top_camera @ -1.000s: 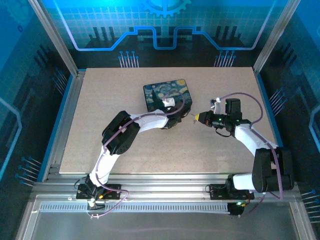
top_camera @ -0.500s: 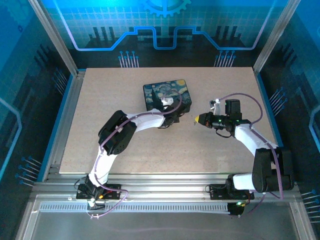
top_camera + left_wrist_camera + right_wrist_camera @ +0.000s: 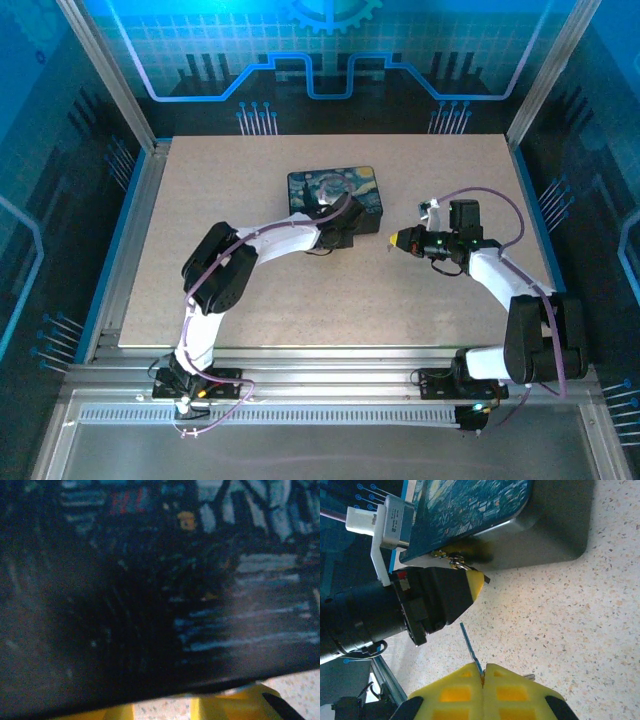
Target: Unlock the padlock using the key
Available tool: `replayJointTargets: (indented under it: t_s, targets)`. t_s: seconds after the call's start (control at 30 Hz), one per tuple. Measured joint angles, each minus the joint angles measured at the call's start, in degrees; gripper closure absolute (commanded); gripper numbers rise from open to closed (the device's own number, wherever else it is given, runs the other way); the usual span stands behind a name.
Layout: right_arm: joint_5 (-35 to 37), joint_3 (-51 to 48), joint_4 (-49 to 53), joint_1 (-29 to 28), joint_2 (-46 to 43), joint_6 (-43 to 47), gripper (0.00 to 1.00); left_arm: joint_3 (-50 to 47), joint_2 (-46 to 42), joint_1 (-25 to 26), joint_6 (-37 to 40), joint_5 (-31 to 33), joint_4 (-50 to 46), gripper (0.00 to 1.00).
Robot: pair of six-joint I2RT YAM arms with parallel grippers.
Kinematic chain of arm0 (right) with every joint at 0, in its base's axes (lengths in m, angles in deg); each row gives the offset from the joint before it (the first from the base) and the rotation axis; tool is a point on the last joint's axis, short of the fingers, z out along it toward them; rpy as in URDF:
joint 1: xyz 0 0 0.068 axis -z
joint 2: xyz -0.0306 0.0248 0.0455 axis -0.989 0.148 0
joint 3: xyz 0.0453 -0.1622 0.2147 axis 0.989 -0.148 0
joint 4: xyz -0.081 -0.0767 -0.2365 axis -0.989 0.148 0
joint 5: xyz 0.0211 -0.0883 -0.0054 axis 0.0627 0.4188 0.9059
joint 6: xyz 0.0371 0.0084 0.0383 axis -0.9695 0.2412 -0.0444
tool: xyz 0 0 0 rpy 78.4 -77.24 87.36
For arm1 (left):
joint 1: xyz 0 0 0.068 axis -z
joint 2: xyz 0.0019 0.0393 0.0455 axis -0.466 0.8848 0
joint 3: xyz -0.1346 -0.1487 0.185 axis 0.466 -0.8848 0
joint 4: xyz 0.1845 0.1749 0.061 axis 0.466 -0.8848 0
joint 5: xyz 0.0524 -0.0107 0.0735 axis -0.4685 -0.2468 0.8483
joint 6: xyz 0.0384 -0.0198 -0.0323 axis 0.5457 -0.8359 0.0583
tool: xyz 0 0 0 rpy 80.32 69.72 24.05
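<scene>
The dark box with the painted lid (image 3: 335, 192) lies at the middle back of the table. The tiny padlock (image 3: 455, 560) hangs at its front edge, below the lid (image 3: 470, 505). My left gripper (image 3: 337, 232) is pressed against that front edge. Its yellow fingertip (image 3: 475, 580) touches the padlock, and its jaws are narrowed on the lock, whose body is mostly hidden. The left wrist view looks onto the painted lid (image 3: 150, 580), with the left gripper (image 3: 162, 711) below it. My right gripper (image 3: 483, 672) is shut on the thin blue key (image 3: 469, 647), a short way right of the padlock.
Bare speckled table (image 3: 240, 170) lies around the box. My right gripper (image 3: 393, 240) hovers right of the box with a small gap to the left gripper. Metal frame rails (image 3: 130, 240) border the table.
My left gripper has slid a little farther up against the box front, and its elbow has swung left. The right gripper and key have barely moved.
</scene>
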Motion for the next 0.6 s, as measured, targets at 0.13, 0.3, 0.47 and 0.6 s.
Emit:
replayJointTargets:
  t_s: [0.13, 0.3, 0.47, 0.6]
  targets:
    - [0.0, 0.0, 1.4, -0.1, 0.0, 1.1, 1.00, 0.1, -0.9, -0.6, 0.3, -5.7, -2.9, 0.91]
    - [0.0, -0.1, 2.6, -1.5, -0.2, 2.6, 1.00, 0.9, -2.3, -3.1, 1.3, -15.4, -6.3, 0.93]
    - [0.1, -0.7, 4.5, -4.5, -2.9, 4.1, 1.00, 2.9, -4.7, -7.3, 1.5, -24.5, -8.7, 0.96]
    - [0.1, -0.7, 5.3, -5.8, -5.2, 5.0, 1.00, 3.5, -7.1, -10.4, 0.9, -30.6, -9.1, 0.98]
